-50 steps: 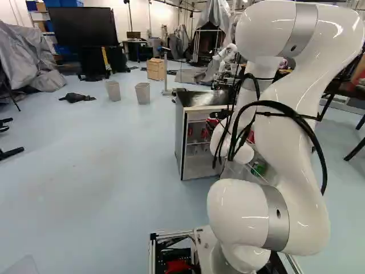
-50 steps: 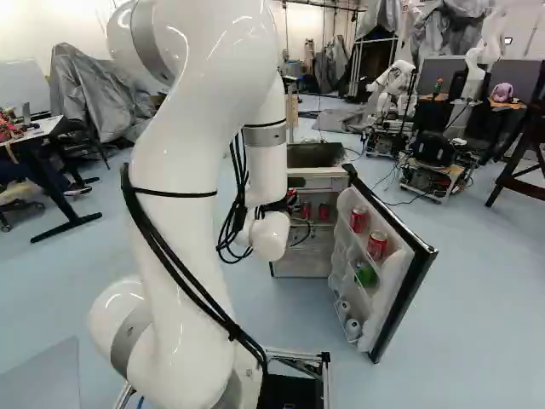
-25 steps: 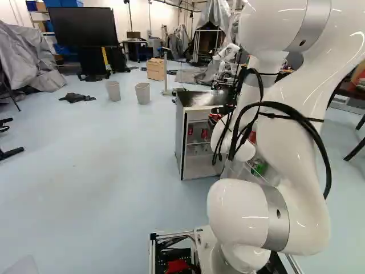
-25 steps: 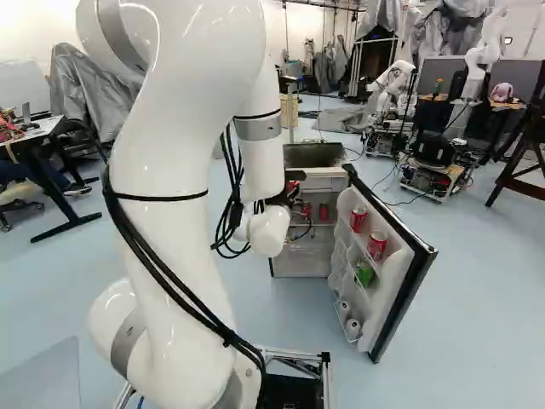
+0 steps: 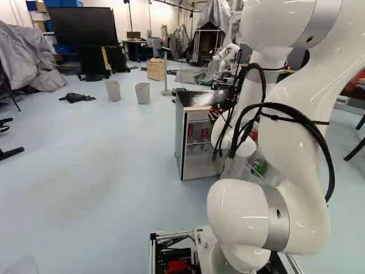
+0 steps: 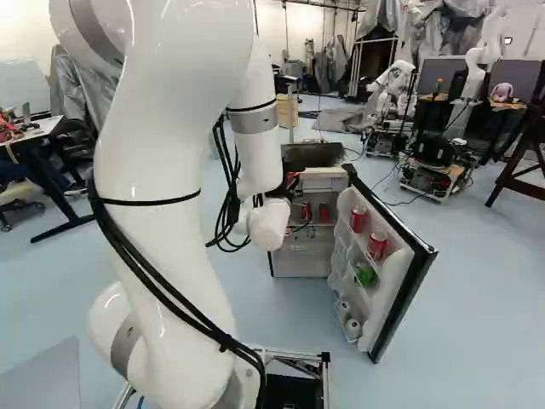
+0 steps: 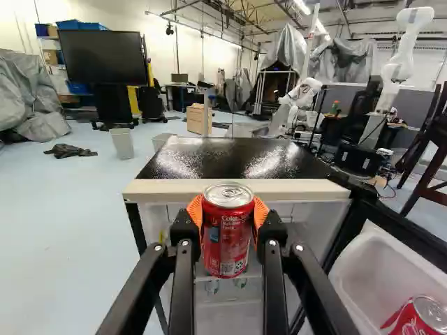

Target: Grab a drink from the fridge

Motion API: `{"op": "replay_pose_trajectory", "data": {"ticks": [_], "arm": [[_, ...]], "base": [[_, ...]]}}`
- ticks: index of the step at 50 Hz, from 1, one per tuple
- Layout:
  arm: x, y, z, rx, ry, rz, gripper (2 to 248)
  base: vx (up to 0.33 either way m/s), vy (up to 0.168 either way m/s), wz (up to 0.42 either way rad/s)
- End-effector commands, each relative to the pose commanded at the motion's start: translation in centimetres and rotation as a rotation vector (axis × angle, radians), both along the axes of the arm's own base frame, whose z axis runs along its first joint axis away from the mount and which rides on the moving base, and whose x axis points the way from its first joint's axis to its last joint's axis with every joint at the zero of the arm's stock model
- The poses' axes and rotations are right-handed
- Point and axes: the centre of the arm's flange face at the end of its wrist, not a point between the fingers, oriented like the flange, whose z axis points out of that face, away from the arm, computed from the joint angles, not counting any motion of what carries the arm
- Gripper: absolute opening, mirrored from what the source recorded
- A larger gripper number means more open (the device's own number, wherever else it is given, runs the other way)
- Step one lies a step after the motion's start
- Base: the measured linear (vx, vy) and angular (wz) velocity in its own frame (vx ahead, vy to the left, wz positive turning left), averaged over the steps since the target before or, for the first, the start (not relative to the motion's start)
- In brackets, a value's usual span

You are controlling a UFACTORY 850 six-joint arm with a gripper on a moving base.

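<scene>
A small fridge with grey sides (image 5: 180, 137) and a glossy black top stood ahead, its black-edged, white-lined door (image 6: 414, 281) open at the right of the right base view, bearing red cans (image 6: 376, 245) and a green can (image 6: 366, 274). The red metal drink can with a silver lid (image 7: 228, 234) was upright before the fridge's open front. The black two-fingered claw (image 5: 215, 112) gripped it, orange pads (image 7: 261, 211) on opposite sides, fingers parted by the can's width

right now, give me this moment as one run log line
gripper: shut on held can | held can: red, upright, in front of fridge | fridge door: open | in door: more red cans
</scene>
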Motion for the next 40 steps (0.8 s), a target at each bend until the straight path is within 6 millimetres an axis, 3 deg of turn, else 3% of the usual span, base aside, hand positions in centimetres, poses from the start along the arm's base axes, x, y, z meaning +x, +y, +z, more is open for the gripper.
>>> {"op": "replay_pose_trajectory", "data": {"ticks": [40], "arm": [[3.6,-0.4,2.7,-0.032,0.005,0.014,92]], "base": [[0.0,0.0,0.0]]}}
